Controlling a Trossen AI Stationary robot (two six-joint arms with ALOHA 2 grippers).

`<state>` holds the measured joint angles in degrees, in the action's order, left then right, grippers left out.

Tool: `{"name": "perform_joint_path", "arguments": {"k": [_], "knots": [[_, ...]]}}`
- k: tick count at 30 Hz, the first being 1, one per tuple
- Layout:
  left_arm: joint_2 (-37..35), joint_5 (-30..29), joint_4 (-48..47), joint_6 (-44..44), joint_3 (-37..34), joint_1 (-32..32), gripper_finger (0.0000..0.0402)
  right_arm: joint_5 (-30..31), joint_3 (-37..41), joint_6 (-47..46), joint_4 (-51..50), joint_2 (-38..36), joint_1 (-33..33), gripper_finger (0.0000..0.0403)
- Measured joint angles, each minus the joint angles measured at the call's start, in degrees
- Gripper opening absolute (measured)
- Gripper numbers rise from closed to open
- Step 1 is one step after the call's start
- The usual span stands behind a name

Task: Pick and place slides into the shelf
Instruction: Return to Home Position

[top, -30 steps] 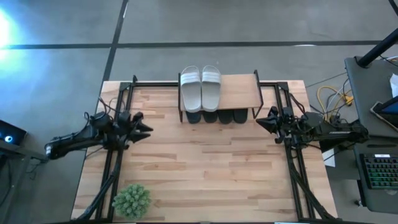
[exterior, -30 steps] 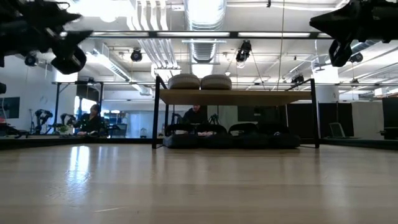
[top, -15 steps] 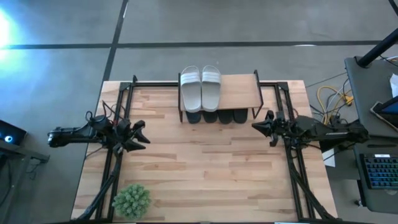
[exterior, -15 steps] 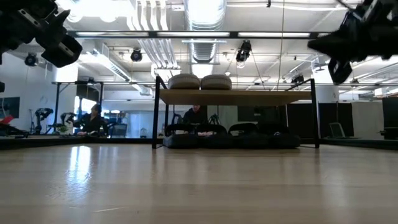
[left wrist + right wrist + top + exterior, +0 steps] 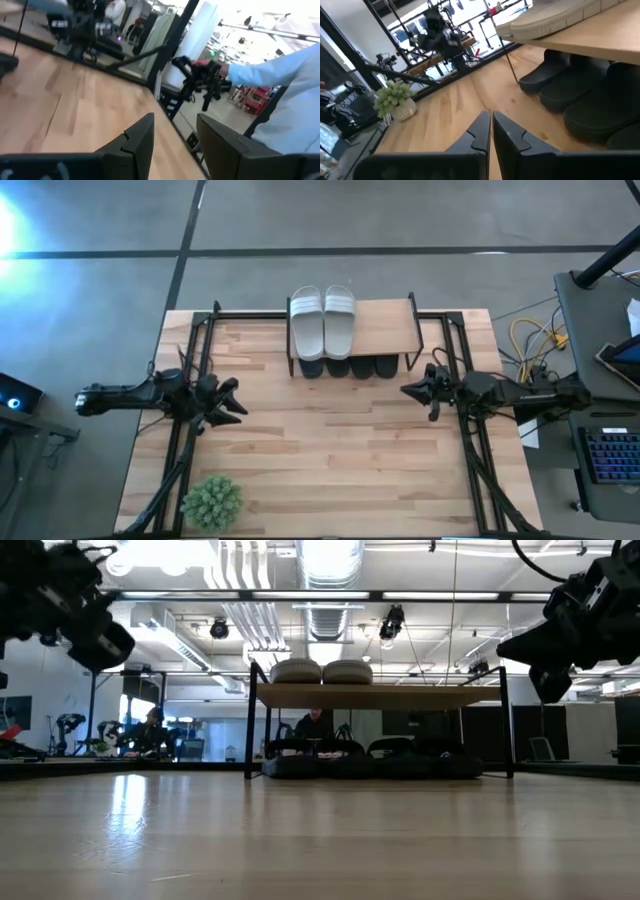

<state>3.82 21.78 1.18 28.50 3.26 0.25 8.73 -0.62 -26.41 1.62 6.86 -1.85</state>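
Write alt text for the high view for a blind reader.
A small shelf at the table's back edge holds pale grey-white slides on top and black slides underneath. The left gripper, open, and the right gripper, shut, hover empty at either side; a potted plant sits near the left front corner.

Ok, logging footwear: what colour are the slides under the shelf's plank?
Black; the lower slides show best in the right wrist view.

grey slides atop shelf, black slides underneath; left pincer, right pincer apart from shelf.
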Motion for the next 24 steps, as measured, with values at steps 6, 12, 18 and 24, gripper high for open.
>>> {"name": "perform_joint_path", "arguments": {"k": [6,12,18,24], "knots": [[2.81,-1.24,5.03,-0.42,-2.55,0.02,0.0134,0.12,0.02,0.01,0.08,-0.96,0.0,0.0013],[3.49,-1.14,3.77,-0.4,-2.77,0.07,0.0134,0.22,0.07,0.0,0.29,-0.37,0.0,0.0013],[1.67,-1.14,3.83,-0.4,-2.79,0.23,0.0134,0.33,0.07,0.01,0.16,-0.22,0.0,0.0013],[0.56,-1.12,3.96,-0.4,-2.81,1.58,0.0134,0.31,0.07,0.0,0.12,1.11,0.0,0.0013]]}}
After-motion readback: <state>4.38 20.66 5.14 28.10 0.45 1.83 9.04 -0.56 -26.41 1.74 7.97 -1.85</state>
